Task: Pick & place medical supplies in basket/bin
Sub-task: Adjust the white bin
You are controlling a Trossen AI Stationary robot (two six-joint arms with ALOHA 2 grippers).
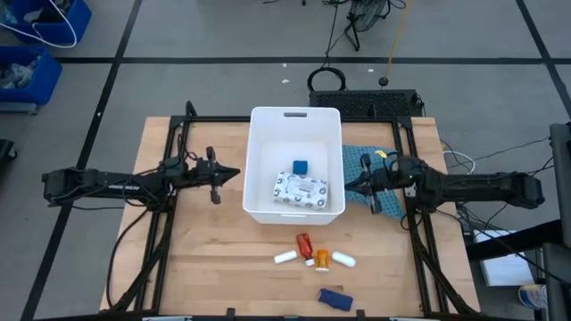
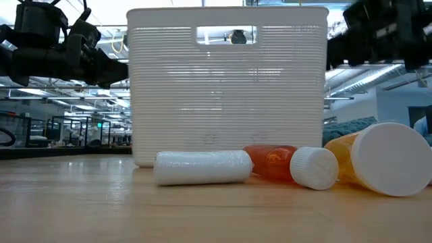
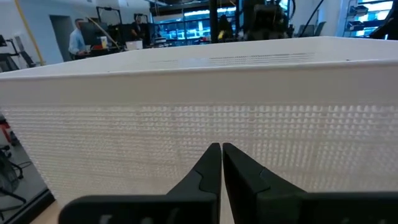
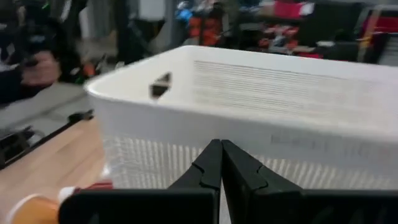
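1. Bin (image 1: 260,160) mid-table holds packet (image 1: 303,188) and cube (image 1: 301,166).
2. Left gripper (image 1: 234,173) and right gripper (image 1: 350,183) flank it, both clenched, empty.
3. Bottles (image 1: 305,246) and tubes (image 1: 285,258) lie loose in front; between picks, the next probably needs opening jaws over one.

Bright even overhead light, soft shadows; right wrist view blurred, its background out of focus.

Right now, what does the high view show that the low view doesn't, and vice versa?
High view only: inside the white tub, a patterned white packet and a small blue cube; a dark blue flat piece near the table's front edge; a teal cloth under the right arm. Low view only: the tub's ribbed outer wall and the room behind. Both: the tub, white tube, red bottle, orange bottle.
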